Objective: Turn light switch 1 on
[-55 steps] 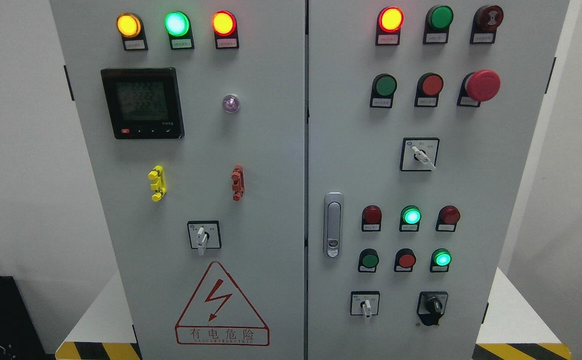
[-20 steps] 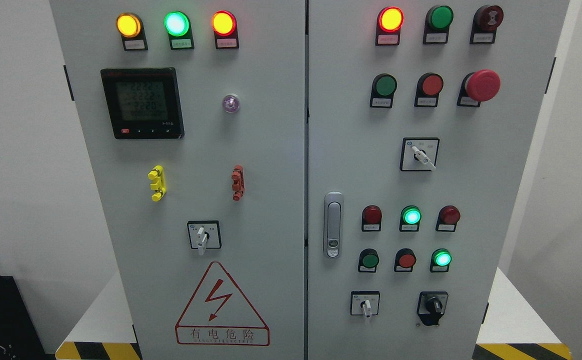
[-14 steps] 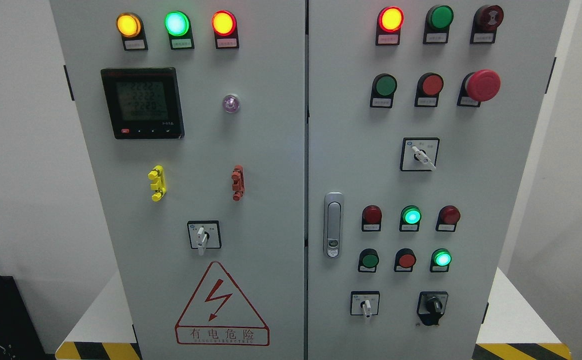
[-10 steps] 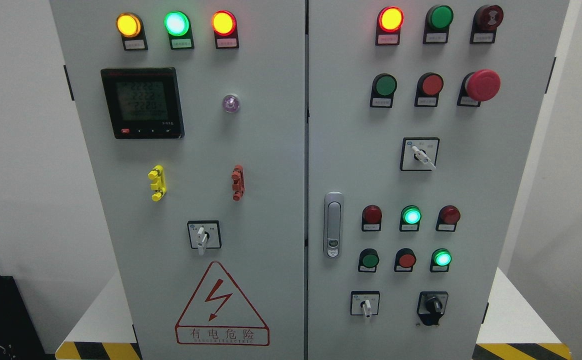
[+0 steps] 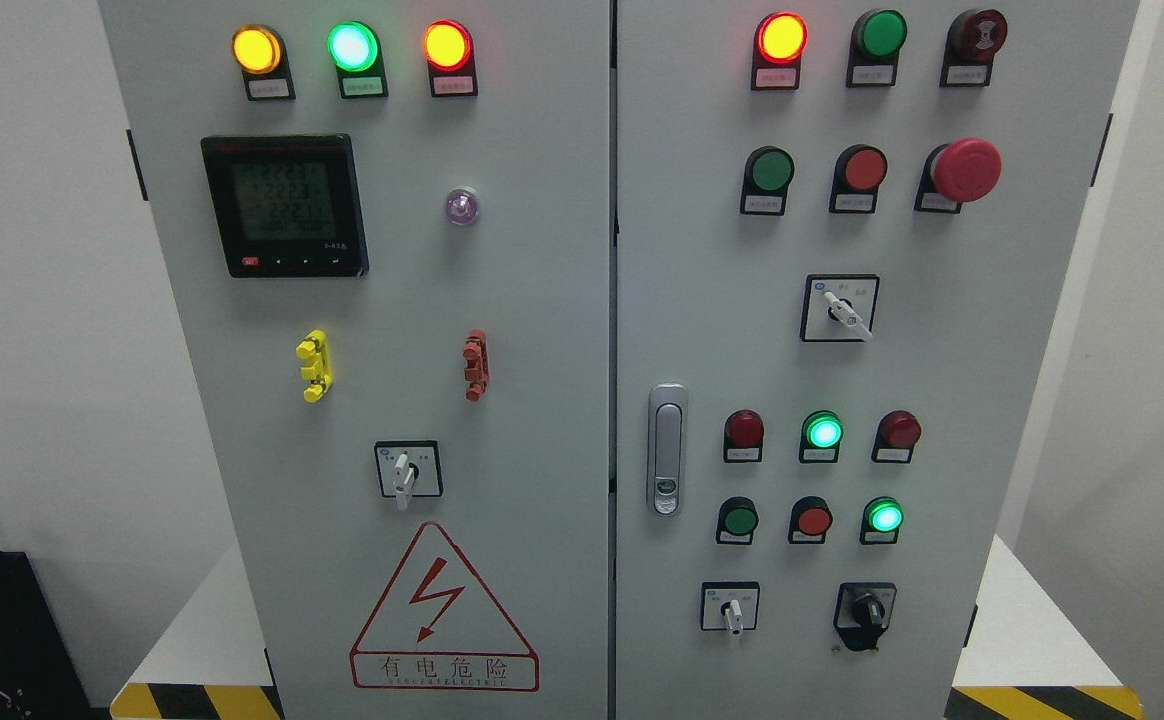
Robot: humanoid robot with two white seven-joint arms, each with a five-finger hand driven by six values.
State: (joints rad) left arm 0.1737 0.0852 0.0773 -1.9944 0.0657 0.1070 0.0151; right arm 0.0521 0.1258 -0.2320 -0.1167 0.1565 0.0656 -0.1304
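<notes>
Grey steel control cabinet (image 5: 542, 300) faces the camera squarely, its white-handled rotary switch (image 5: 403, 476) at 7 o'clock untouched. Neither hand is in view, so their state cannot be told.

Bright, even light; label print perhaps slightly soft.

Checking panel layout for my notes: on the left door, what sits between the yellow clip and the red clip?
In the head view, nothing: the stretch of grey door between the yellow clip and the red clip is bare.
</notes>
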